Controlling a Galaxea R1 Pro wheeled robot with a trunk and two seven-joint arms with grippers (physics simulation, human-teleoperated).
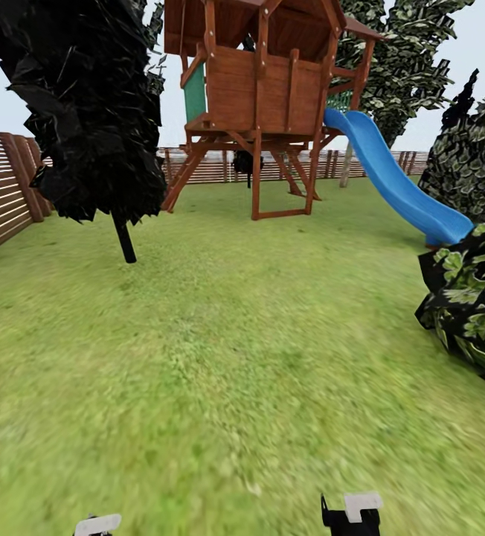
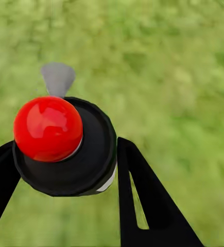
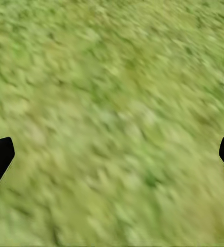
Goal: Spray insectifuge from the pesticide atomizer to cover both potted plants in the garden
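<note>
In the left wrist view I look down on the pesticide atomizer (image 2: 88, 154): a round black sprayer head with a glossy red knob (image 2: 47, 127) and a thin grey trigger (image 2: 57, 78). My left gripper (image 2: 65, 145) is shut on it, one black finger against each side of the head, and blurred lawn lies beneath. My right gripper (image 3: 112, 154) is open, its two fingertips far apart over bare grass with nothing between them. The potted plants are out of view.
Green lawn (image 1: 220, 357) stretches ahead. A wooden play tower (image 1: 261, 97) with a blue slide (image 1: 399, 182) stands at the back. There is a dark tree (image 1: 86, 112) to the left, a leafy bush (image 1: 473, 298) to the right and a slat fence (image 1: 1, 186) along the left side.
</note>
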